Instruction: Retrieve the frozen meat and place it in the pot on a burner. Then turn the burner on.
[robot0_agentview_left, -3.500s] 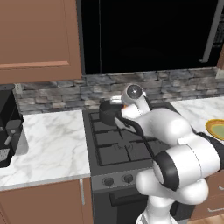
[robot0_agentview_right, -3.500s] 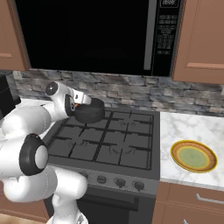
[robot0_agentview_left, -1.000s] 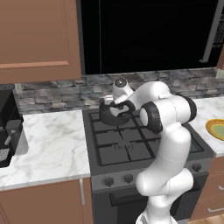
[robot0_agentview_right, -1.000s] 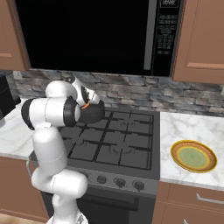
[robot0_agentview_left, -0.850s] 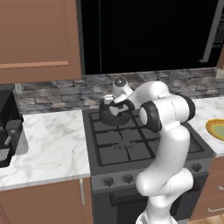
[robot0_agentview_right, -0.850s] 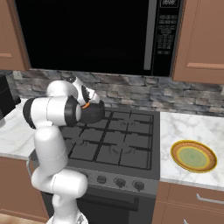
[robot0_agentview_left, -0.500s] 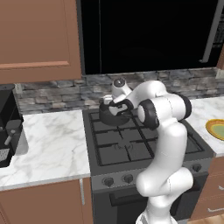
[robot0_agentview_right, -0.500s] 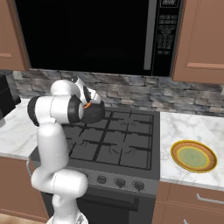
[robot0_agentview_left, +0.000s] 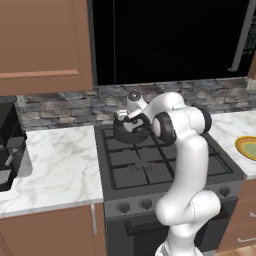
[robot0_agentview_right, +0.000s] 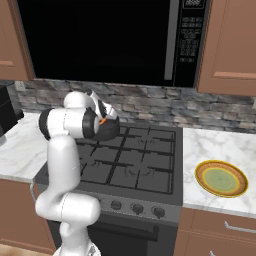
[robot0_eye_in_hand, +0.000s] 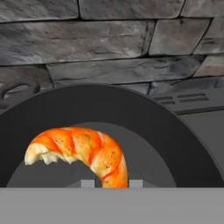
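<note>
Even, diffuse rendered light; soft faint shadows. Base views sharp, no glare. Hand view slightly soft up close.

You can see the tool's fingertips in the hand view; the curved orange-brown frozen meat (robot0_eye_in_hand: 83, 151) runs down into the bottom band there. The short round dark grey metal pot (robot0_eye_in_hand: 131, 122) is cut off left and bottom. From the left base view the arm hides much of it (robot0_agentview_left: 127, 134), and the burner under it. The round yellow-green plate (robot0_agentview_left: 248, 147) is clipped by the right edge.
</note>
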